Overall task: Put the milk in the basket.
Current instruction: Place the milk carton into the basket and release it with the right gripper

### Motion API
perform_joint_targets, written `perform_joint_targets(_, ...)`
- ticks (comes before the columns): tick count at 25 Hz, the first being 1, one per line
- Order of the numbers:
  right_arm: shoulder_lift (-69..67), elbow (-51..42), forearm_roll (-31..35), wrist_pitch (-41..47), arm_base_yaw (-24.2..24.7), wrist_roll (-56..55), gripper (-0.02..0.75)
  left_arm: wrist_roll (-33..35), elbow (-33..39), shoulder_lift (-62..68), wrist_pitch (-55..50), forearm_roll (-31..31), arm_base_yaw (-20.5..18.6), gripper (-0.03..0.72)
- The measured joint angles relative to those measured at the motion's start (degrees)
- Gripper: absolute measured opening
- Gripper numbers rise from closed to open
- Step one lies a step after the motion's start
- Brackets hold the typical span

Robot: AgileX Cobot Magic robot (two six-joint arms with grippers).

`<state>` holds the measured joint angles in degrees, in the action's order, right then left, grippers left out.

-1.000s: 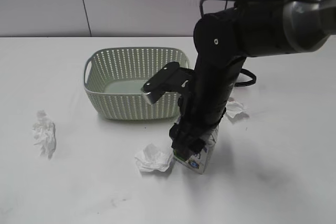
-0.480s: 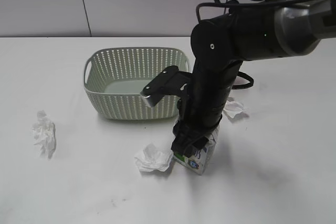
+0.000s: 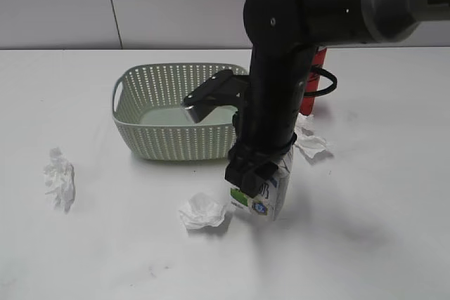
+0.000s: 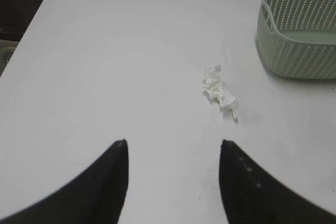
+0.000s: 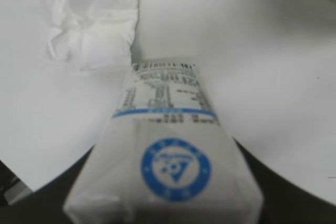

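Lab/test setup: bare white table, plain grey panel wall, robot arm

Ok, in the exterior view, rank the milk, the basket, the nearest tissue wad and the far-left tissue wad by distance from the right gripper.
1. milk, clamped in the right gripper.
2. nearest tissue wad, just left of it.
3. basket, behind and left.
4. far-left tissue wad, at the table's left.

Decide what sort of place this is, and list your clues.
Probably a robot test bench, not a home: a bare white table against a plain wall, a black arm, and staged props such as a basket and crumpled tissues.
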<state>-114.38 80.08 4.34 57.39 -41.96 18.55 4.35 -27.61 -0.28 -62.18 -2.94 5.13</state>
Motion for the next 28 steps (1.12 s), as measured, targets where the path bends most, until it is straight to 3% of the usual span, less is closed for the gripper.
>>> perform_joint_targets(6, 0.03, 6.65, 0.07, 9.93, 0.00, -0.25, 0.369, 0.00, 0.00, 0.00, 0.00, 0.00, 0.00, 0.426)
perform_joint_targets(18, 8.31, 11.24, 0.84, 11.10, 0.00, -0.36, 0.368, 0.00, 0.00, 0.00, 0.00, 0.00, 0.00, 0.426)
perform_joint_targets(28, 7.14, 20.77, -4.34, 8.02, 0.00, -0.52, 0.366, 0.00, 0.00, 0.00, 0.00, 0.00, 0.00, 0.426)
